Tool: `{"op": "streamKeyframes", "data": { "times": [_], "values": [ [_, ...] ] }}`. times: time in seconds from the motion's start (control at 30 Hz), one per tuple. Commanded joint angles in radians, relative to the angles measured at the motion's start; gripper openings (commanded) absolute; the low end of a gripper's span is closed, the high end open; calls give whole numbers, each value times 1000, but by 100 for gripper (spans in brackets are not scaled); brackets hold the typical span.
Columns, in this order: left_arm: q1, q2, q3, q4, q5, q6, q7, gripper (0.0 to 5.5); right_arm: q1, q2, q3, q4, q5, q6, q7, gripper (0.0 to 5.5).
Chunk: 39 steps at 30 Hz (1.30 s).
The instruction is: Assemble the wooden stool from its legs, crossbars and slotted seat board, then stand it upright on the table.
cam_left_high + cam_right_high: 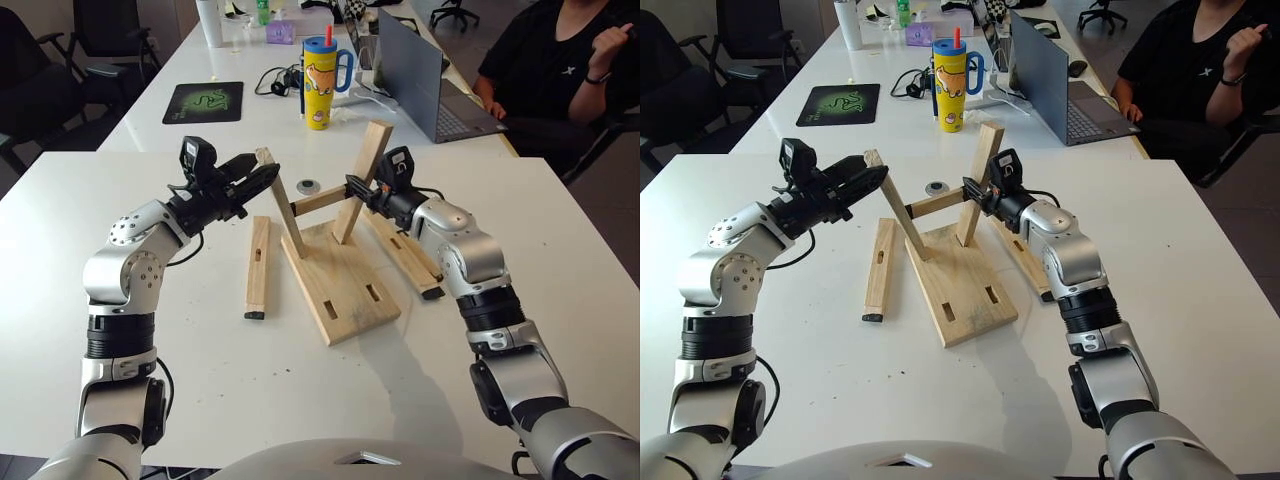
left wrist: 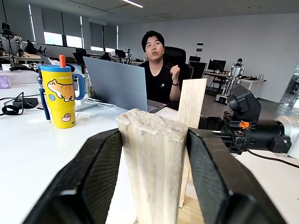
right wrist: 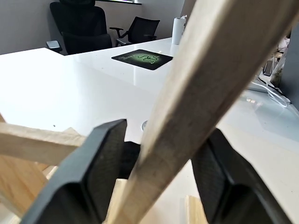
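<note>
Materials: all stool parts are pale, unfinished wood, square-cut, with a rough sawn end grain. The seat board point(image 1: 340, 275) is a flat rectangle with small rectangular slots and lies at the middle of the table point(image 1: 200, 350).

Surface and room: the table is smooth, white and glossy. On a second white table at 12 o'clock stand a yellow tumbler point(image 1: 320, 85), a black mouse pad point(image 1: 203, 102) and a grey laptop point(image 1: 410, 65). Office chairs stand behind.

Stool: two legs stand on the board. The left leg point(image 1: 283, 205) leans with its top toward 11 o'clock. The right leg point(image 1: 362, 180) leans toward 1 o'clock. A crossbar point(image 1: 318, 200) bridges them at mid-height, sloping.

A loose leg point(image 1: 258, 265) lies flat at 9 o'clock of the board. More loose bars point(image 1: 405, 250) lie at 3 o'clock.

The left gripper point(image 1: 265, 175) has its black ribbed fingers point(image 2: 88, 182) pinching the left leg's top end. The right gripper point(image 1: 352, 190) has its fingers point(image 3: 100, 158) clamped on the right leg near the crossbar joint.
</note>
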State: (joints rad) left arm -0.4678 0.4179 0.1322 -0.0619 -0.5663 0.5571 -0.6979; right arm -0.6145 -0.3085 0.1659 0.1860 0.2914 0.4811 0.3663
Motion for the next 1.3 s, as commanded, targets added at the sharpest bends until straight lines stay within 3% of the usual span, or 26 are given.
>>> {"op": "streamKeyframes", "data": {
  "times": [0.03, 0.43, 0.87, 1.1, 1.2, 1.3],
  "values": [
    [-24, -21, -51, -15, 7, 3, -10, 217, 135, 38, 103, 101, -33, 164, 54, 306],
    [-34, -21, -43, -1, 13, -5, -3, 217, 32, 160, -154, 77, 26, -70, -80, 311],
    [-45, -25, -40, 12, 18, -17, 3, 217, -162, 144, -310, 77, 41, -226, -129, 311],
    [-47, -28, -38, 14, 23, -20, 10, 217, -338, 121, -391, 20, 118, -230, -128, 311],
    [-47, -27, -37, 14, 23, -20, 10, 217, -445, 113, -470, 83, 212, -192, -131, 311],
    [-45, -27, -36, 12, 23, -20, 11, 217, -452, 114, -459, 214, 233, -114, -82, 311]
  ]
}}
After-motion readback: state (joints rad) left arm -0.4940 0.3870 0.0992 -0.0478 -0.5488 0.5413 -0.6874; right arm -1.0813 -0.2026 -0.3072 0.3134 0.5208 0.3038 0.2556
